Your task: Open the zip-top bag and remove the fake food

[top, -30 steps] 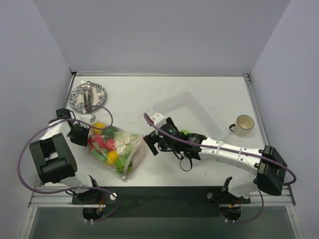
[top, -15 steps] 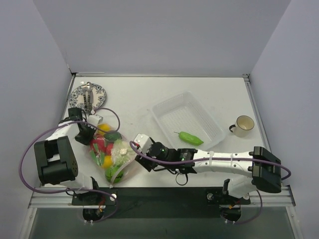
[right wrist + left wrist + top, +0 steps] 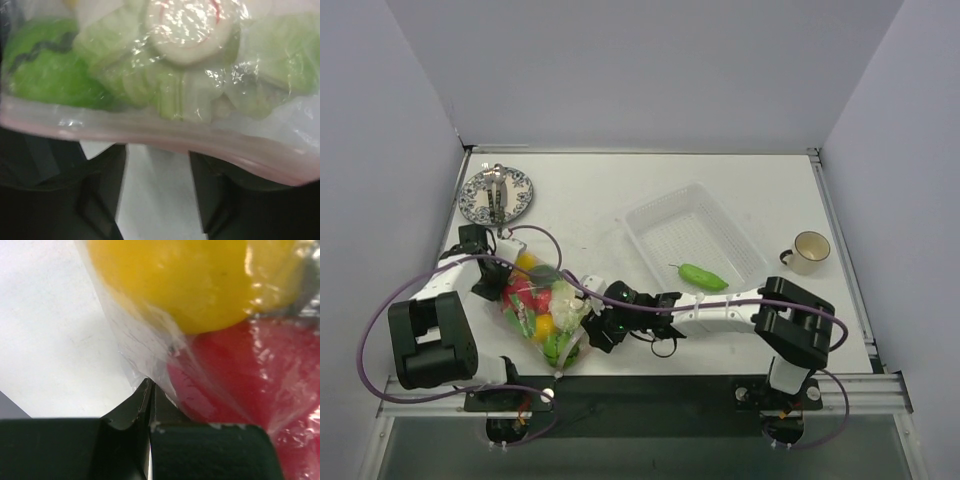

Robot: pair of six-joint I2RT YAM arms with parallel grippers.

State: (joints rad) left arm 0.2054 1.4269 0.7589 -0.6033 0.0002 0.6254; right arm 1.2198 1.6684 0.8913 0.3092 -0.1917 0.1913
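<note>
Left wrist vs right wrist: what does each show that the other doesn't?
Left wrist only: the left gripper shut on a fold of the zip-top bag, a yellow piece and a red piece behind the film. Right wrist only: the pink zip strip running just past the open right gripper, a white piece and a green piece inside. Both: clear bag film over food pieces, and the white table.

There are one zip-top bag (image 3: 545, 305), one clear tray (image 3: 692, 228), one green pod (image 3: 703, 277), one patterned plate (image 3: 472, 196) and one cup (image 3: 810, 250).
</note>
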